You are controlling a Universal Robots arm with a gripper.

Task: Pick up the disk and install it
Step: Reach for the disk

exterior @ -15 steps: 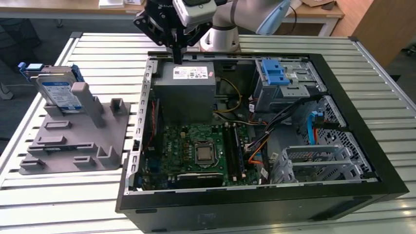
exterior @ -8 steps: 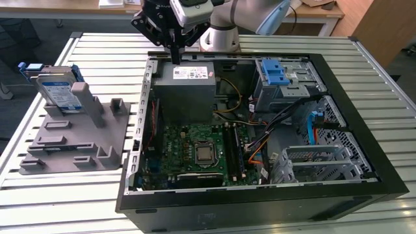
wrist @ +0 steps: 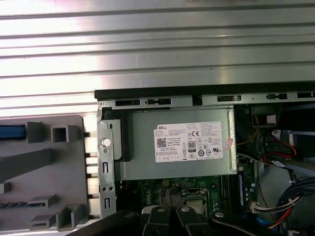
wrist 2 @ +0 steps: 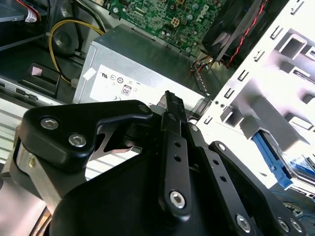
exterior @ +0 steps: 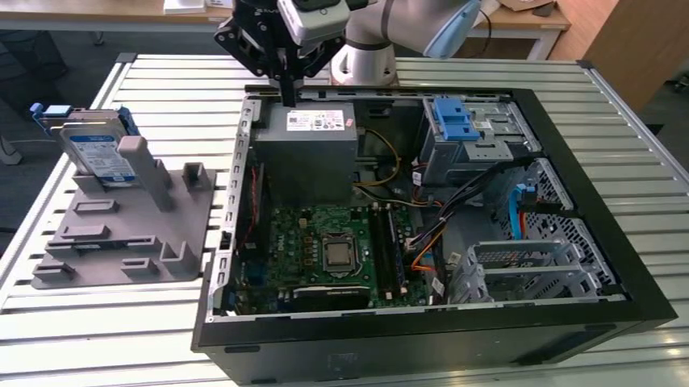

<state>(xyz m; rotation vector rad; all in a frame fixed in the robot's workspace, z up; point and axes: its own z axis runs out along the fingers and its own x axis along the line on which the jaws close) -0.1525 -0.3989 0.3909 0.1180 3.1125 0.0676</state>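
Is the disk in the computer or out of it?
Out. The disk stands in the grey holder, beside the open computer case.

On the worktop (exterior: 453,68), the stand (exterior: 119,226) lies at the exterior view's left and the open computer case (exterior: 431,347) at its right. The disk (exterior: 97,153) stands on the stand's far end. Inside the case, the power supply (exterior: 312,149) sits far left, the motherboard (exterior: 323,250) nearer, and the drive cage (exterior: 473,133) far right.

The exterior view looks steeply down over the whole computer case (exterior: 431,343). Both wrist views face its power supply (wrist: 177,169) from close above; all three share it.
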